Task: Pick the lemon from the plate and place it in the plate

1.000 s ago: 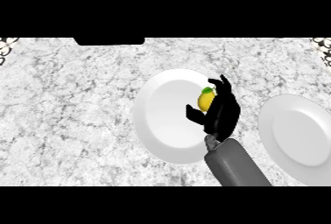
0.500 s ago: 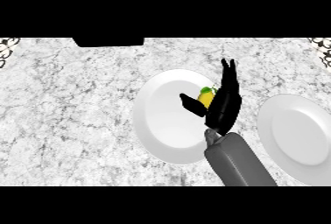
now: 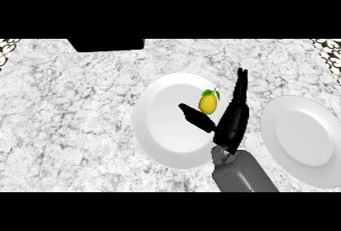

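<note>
Right robot hand (image 3: 230,119) over the near plate (image 3: 156,135), released: long fingers (image 3: 239,85) straight and pointing away toward the far edge of the desk (image 3: 73,113), thumb (image 3: 194,118) splayed out to the left, nothing held. Grey forearm (image 3: 243,173) entering from the lower edge, right of centre. Lemon (image 3: 209,103) lying in the open fork between thumb and fingers, just left of the fingers and just beyond the thumb tip; whether touching either, impossible to tell from this steep view. Long axis of the lemon running near-to-far, roughly parallel with the straight fingers, green leaf at the far end. Lemon just let go, resting on the right-hand part of the near plate, inside the rim. Second plate (image 3: 300,140) well to the right, apart from the first, bare marble between them. Left robot hand nowhere visible, so the right one alone within reach. Judgement: next move is drawing the open hand away, leaving the lemon on the near plate.
</note>
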Controlling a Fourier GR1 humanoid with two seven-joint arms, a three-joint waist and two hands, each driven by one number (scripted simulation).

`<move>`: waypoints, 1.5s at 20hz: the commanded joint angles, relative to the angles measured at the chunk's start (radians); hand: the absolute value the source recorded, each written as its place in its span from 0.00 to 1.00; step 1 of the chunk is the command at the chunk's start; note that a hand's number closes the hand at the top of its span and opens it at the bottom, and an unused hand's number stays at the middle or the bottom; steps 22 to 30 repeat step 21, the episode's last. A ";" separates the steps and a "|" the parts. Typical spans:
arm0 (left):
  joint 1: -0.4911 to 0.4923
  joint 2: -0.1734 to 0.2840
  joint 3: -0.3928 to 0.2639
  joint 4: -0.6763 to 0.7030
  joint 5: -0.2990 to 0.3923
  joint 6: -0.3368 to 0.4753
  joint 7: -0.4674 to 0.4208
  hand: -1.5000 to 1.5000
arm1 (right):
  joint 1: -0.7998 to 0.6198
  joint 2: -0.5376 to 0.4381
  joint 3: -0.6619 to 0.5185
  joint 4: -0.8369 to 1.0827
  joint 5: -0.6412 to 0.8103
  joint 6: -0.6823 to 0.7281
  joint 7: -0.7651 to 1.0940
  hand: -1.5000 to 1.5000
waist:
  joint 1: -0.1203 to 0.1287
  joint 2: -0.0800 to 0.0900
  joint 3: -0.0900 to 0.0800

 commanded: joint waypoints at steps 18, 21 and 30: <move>-0.269 -0.008 0.087 -0.057 0.011 0.031 -0.086 0.50 | 0.404 -0.130 0.345 -0.228 -0.140 -0.018 -0.185 0.00 | -0.075 -0.009 -0.014; -0.275 0.002 0.090 -0.047 0.023 0.032 -0.092 0.50 | 0.453 -0.136 0.377 -0.244 -0.141 -0.029 -0.203 0.00 | -0.080 -0.010 -0.015; -0.275 0.002 0.090 -0.047 0.023 0.032 -0.092 0.50 | 0.453 -0.136 0.377 -0.244 -0.141 -0.029 -0.203 0.00 | -0.080 -0.010 -0.015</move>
